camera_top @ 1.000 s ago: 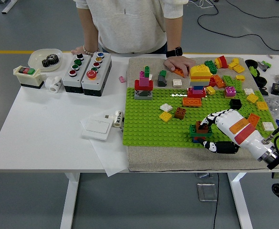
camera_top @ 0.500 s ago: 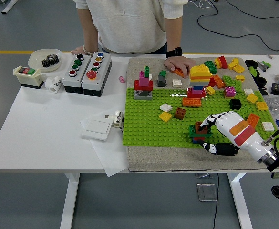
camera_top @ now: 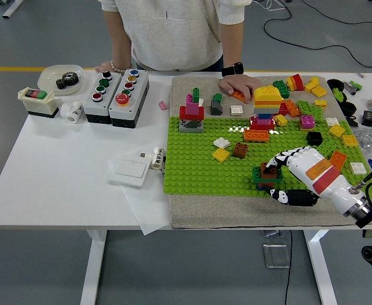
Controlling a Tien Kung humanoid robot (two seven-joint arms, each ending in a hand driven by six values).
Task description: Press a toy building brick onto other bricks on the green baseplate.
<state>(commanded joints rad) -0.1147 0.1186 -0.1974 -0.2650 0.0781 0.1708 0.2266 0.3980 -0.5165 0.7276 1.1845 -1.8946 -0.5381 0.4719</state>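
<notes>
The green baseplate (camera_top: 198, 159) lies on a grey cloth at the table's right half. Near its front edge stands a small stack (camera_top: 266, 175): a brown brick on green bricks with a bit of blue and red below. My right hand (camera_top: 282, 178) comes in from the lower right. Its fingers (camera_top: 286, 154) stretch over the stack's right side, with the tips touching the brown brick. The thumb (camera_top: 295, 197) is held above the surface, its tip at the stack's lower front. The hand grips nothing. My left arm is out of view.
Other builds stand on the plate: a red-pink tower (camera_top: 191, 113), a yellow-topped stack (camera_top: 265, 105), and loose bricks at the right. A person's hand (camera_top: 236, 84) rests at the plate's far edge. Button boxes (camera_top: 116, 89), a bowl (camera_top: 62, 77) and a white switch (camera_top: 130, 170) sit to the left.
</notes>
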